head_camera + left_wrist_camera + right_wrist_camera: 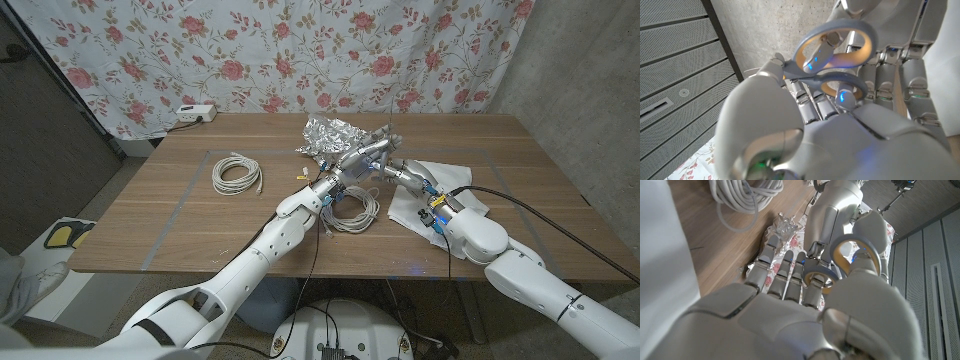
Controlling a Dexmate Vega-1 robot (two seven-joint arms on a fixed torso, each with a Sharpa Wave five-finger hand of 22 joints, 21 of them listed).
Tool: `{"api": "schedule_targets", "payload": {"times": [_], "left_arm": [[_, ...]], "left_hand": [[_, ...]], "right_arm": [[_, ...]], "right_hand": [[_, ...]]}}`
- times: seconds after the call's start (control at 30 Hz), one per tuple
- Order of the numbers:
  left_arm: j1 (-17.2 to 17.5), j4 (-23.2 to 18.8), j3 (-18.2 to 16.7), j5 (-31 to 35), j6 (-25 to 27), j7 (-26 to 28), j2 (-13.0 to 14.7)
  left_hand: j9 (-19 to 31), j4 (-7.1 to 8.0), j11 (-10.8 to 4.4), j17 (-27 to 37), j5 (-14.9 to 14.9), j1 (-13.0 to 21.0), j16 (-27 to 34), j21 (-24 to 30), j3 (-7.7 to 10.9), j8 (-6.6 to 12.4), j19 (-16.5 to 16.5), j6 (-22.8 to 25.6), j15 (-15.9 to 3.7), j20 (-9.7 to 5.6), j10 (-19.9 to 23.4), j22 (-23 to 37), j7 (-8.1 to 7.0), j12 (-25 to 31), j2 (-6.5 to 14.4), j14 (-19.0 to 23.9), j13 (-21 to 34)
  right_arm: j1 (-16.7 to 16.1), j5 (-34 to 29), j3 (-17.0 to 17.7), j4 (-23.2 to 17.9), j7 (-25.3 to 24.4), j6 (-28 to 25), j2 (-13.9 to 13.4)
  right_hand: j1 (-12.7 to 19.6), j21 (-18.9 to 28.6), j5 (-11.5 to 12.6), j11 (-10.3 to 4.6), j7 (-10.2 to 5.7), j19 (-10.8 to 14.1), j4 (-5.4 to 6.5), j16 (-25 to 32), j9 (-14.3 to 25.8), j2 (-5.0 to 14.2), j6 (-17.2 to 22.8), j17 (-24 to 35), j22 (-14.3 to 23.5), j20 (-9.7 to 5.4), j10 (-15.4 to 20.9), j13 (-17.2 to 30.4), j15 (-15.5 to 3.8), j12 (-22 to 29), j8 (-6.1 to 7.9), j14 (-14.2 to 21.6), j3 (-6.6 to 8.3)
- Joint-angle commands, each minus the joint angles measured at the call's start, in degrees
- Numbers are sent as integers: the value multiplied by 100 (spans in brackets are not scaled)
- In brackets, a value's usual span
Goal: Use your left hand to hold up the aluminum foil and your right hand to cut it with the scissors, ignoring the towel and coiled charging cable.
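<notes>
The crumpled aluminum foil (335, 132) lies on the table just beyond both hands and shows in the right wrist view too (783, 222). My left hand (362, 158) and right hand (408, 176) meet over the table's middle around the scissors (388, 135), whose thin blades point up. In the wrist views the grey handle loops (837, 47) (850, 250) stand between the hands with a fingertip inside each loop. My left hand (790, 130) holds the scissors near the pivot. My right hand (765, 320) has its thumb at the larger loop. Neither hand touches the foil.
A white towel (445, 190) lies under my right forearm. One coiled white cable (237, 175) lies at the left, another coil (350, 208) under my left wrist. A power strip (195, 113) sits at the far left edge, before a floral curtain.
</notes>
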Motion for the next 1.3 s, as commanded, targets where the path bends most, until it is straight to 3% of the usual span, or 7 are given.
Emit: {"api": "schedule_targets", "payload": {"times": [0.03, 0.17, 0.43, 0.6, 0.7, 0.93, 1.3], "left_arm": [[44, 15, 0, -174, 153, -131, -113], [53, 37, -4, -169, 144, -132, -132], [31, 100, -10, -99, 21, -173, -169], [10, 68, -19, -13, -61, -123, -137], [-10, 29, -18, 40, -91, -106, -92], [-33, -55, -24, 87, -116, -79, -5], [-41, -68, -43, 56, -128, -111, 39]], "left_hand": [[20, 48, -286, 27, 46, 19, 46, -14, 34, -4, -6, -8, -158, 16, 280, 14, -24, 44, 43, -165, 31], [22, 50, -286, 32, 47, 21, 50, -14, 36, -3, -8, -7, -157, 18, 281, 14, -24, 42, 44, -169, 36], [25, 60, -287, 49, 48, 22, 68, -12, 40, 3, -10, 5, -153, 18, 283, 13, -24, 35, 47, -171, 50], [26, 58, -287, 57, 49, 29, 76, -12, 43, 10, -14, 18, -158, 21, 287, 13, -25, 34, 44, -170, 57], [27, 66, -287, 69, 45, 21, 89, -13, 38, 17, -19, 34, -147, 27, 296, 13, -26, 34, 37, -166, 64], [28, 71, -285, 76, 42, 18, 95, -12, 37, 21, -21, 41, -150, 31, 304, 12, -27, 32, 35, -171, 73], [29, 74, -284, 91, 40, 18, 109, -12, 38, 24, -29, 45, -155, 37, 302, 12, -26, 22, 32, -174, 88]], "right_arm": [[-55, -123, 10, -16, -237, -94, 92], [-72, -125, 26, -38, -291, -131, 102], [-103, -91, 17, -72, -344, -190, 142], [-82, 70, 5, -61, -196, -186, 136], [-90, 158, 18, -27, -181, -179, 160], [-113, 318, 33, -11, -103, -182, 151], [-106, 324, 43, -47, -27, -185, 66]], "right_hand": [[86, 29, 71, -55, -50, 29, 7, 75, 213, 1, 283, 67, 30, -101, 178, 37, -249, 66, 321, 129, -60], [121, 41, 108, -73, -65, 64, 16, 129, 450, -11, 519, 113, 36, -98, 381, 67, -341, 115, 638, 261, -97], [-20, 74, 114, 26, 51, 158, 99, 172, 832, -87, 303, 153, 40, -22, 414, 114, -210, 92, 899, 398, -225], [252, 156, 122, 63, 102, 367, 24, 336, 1187, 118, 111, 238, 51, -67, 513, 175, -409, 106, 1163, 731, -112], [514, 267, -18, -104, 27, 597, -34, 562, 1510, 307, -121, 412, 76, -193, 1173, 300, -637, 387, 1425, 1063, -6], [668, 513, -133, -492, -32, 959, -43, 934, 1413, 443, -100, 743, 176, -375, 1999, 667, -1003, 956, 1571, 1731, 34], [807, 976, -167, -666, -144, 1134, -52, 1637, 1524, 475, -54, 1591, 511, -438, 2370, 1752, -1037, 2002, 1721, 2711, -13]]}}
